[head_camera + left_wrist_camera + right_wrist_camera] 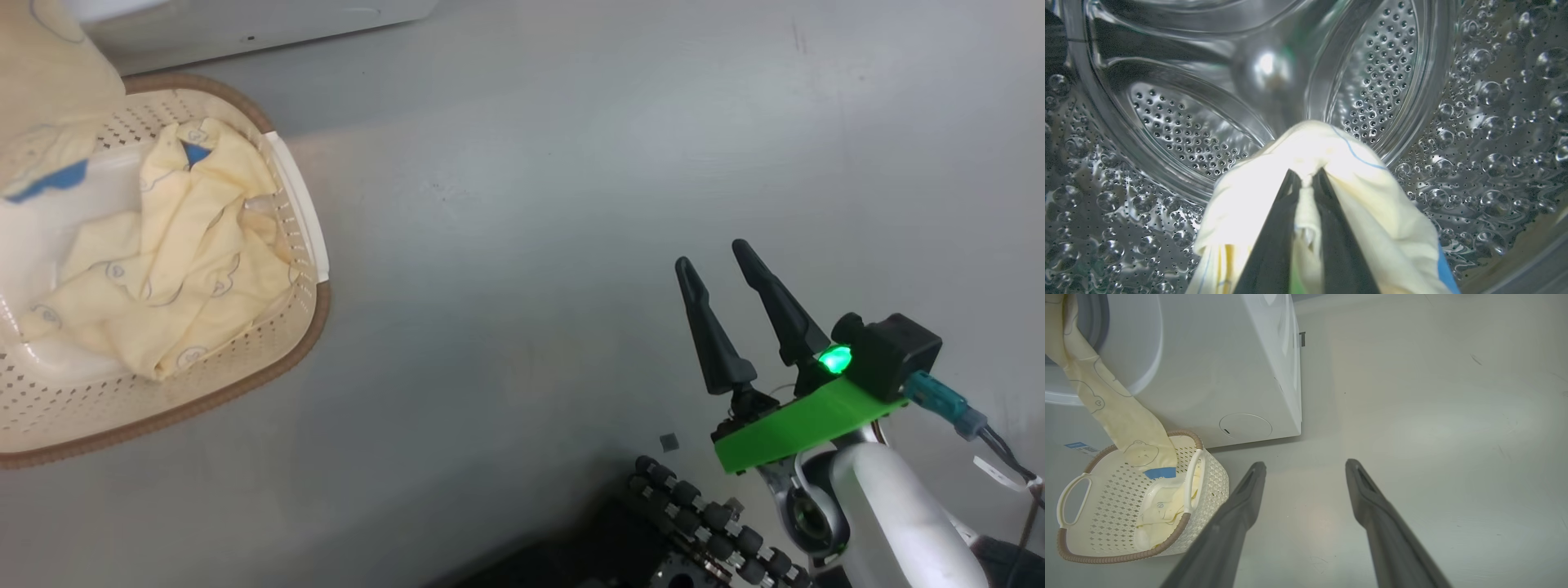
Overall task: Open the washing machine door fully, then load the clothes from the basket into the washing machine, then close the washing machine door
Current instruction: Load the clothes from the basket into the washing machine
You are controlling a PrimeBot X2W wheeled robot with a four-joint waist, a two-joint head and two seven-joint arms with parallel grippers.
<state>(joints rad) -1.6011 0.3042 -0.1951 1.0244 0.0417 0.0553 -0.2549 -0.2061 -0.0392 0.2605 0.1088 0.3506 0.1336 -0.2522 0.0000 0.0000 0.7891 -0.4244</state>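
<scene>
A: Entry one, the left gripper?
B: Fingers closed, pinching a fold of a cream garment at the centre of the left wrist view. It is inside the perforated steel drum.
A: Where does that cloth run?
B: Upper left of the right wrist view: it hangs from the opening of the washing machine down into the basket at lower left. Its blue patch lies inside the rim.
A: Other clothes?
B: One crumpled cream piece, lying in the basket, left side of the head view.
A: Entry two, the right gripper?
B: Fingers spread wide with nothing between them. It is over the bare grey floor, lower right of the head view, well apart from the basket.
</scene>
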